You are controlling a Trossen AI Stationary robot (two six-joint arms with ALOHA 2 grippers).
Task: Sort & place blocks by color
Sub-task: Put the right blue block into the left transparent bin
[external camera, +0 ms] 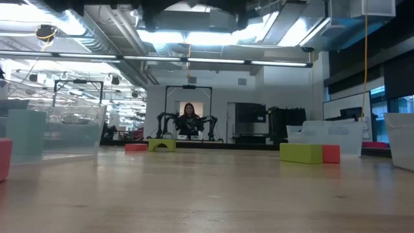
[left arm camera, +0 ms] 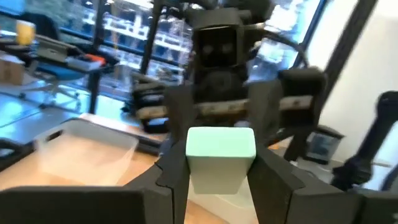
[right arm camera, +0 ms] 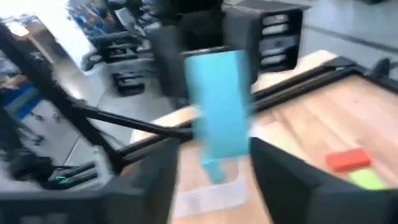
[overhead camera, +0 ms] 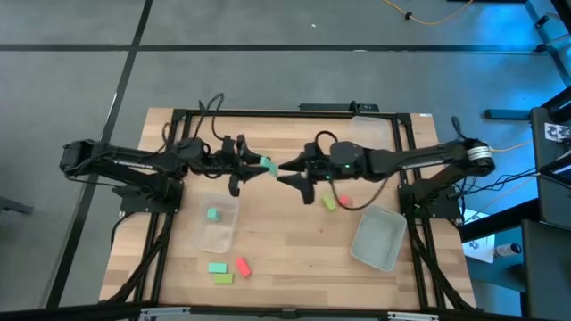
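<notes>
Between both grippers, teal block point(overhead camera: 265, 164), long axis upright.

The middle of the tabletop point(overhead camera: 285, 241) is left mostly bare. Passage is blocked at lower left by a clear tub point(overhead camera: 217, 223) and at lower right by another tub point(overhead camera: 378, 238).

From my station the right wrist view was smeared, so the teal block point(right arm camera: 219, 106) showed only as a streaked slab and I couldn't tell which fingers touched it. In the low view the arms showed only in part at the top edge, and a red-pink block point(external camera: 4, 158) at the left edge was cut off. In the high view the grippers' meeting point stayed too small to read.
</notes>
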